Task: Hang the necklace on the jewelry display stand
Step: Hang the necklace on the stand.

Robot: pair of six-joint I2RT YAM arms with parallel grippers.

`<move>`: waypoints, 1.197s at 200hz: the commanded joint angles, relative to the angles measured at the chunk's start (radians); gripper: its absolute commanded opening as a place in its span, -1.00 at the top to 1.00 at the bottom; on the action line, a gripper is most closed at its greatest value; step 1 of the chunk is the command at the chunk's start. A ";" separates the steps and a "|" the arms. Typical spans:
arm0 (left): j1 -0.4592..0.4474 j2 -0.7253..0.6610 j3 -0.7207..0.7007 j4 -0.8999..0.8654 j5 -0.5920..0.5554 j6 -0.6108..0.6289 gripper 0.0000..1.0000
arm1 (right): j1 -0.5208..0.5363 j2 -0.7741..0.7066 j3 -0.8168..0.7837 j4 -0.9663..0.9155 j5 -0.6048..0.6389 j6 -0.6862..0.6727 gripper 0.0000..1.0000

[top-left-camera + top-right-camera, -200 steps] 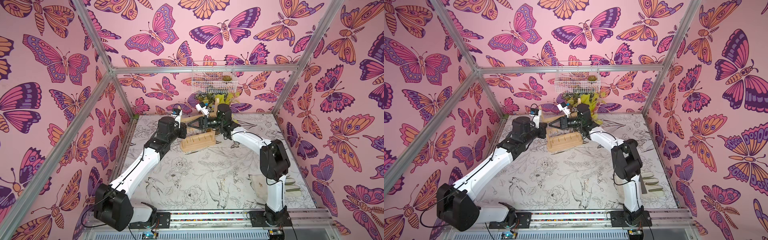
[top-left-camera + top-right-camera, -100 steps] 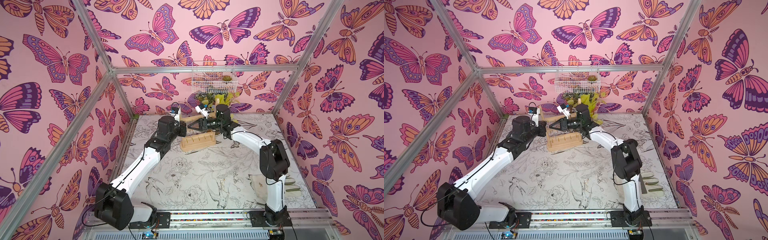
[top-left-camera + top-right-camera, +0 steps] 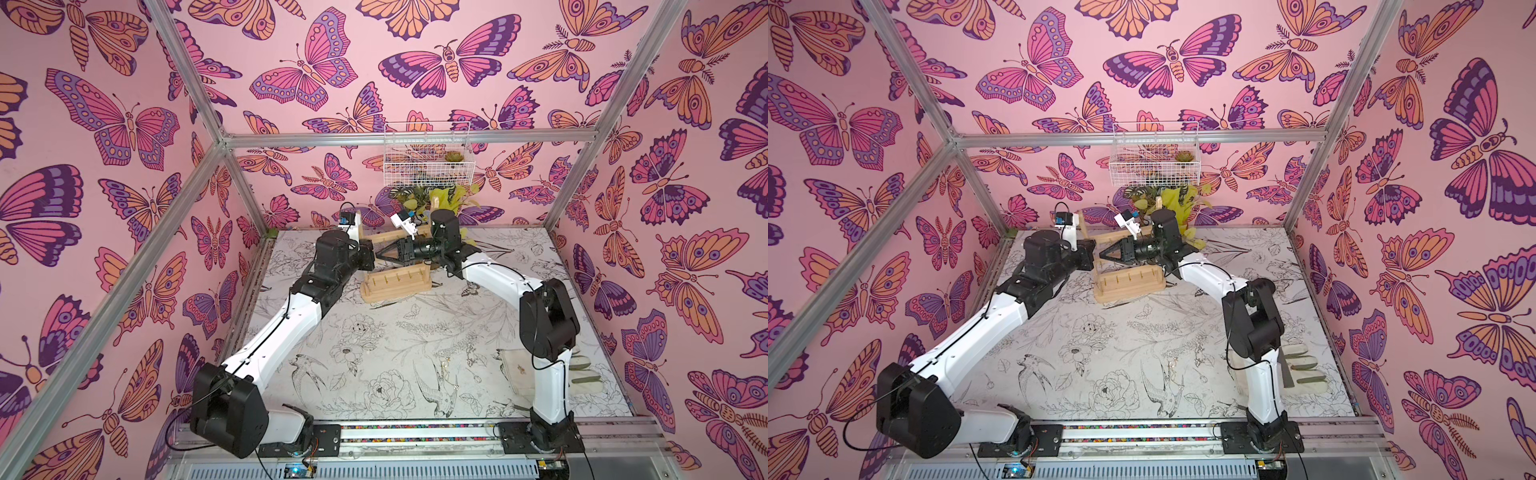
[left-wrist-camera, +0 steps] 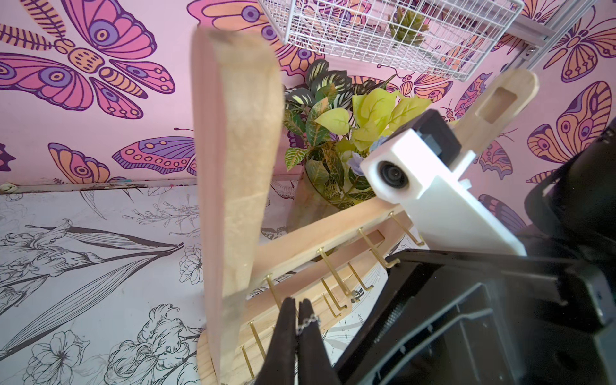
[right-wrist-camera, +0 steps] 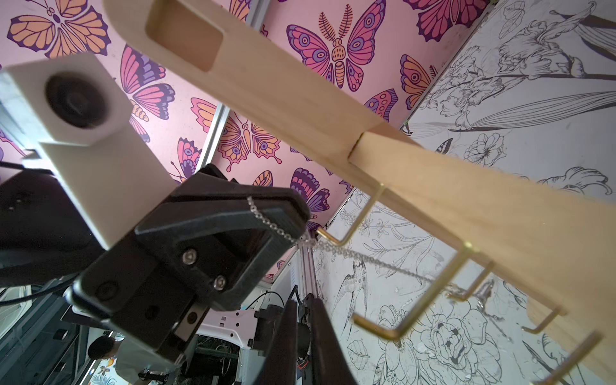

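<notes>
Beside jewelry display stand (image 3: 395,286), left gripper (image 4: 297,308) pinches necklace (image 5: 366,258) reaching hook (image 5: 479,281).

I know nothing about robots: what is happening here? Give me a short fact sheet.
Left hand: shut, pinching the necklace
Right hand: slightly open, nothing seen in it
Necklace path: stretched from the left hand to a gold hook
Jewelry display stand: standing on its base, both hands close to it
Status: necklace at the hook, not yet let go
</notes>
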 commanded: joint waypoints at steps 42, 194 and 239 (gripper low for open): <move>0.007 -0.072 -0.040 0.030 0.085 0.060 1.00 | 0.012 -0.067 0.025 -0.032 0.076 -0.069 0.63; 0.007 -0.088 -0.012 -0.027 0.118 0.083 1.00 | 0.050 -0.074 0.080 -0.178 0.206 -0.209 0.56; 0.007 -0.088 -0.014 -0.039 0.105 0.085 1.00 | 0.048 -0.096 0.054 -0.159 0.204 -0.213 0.50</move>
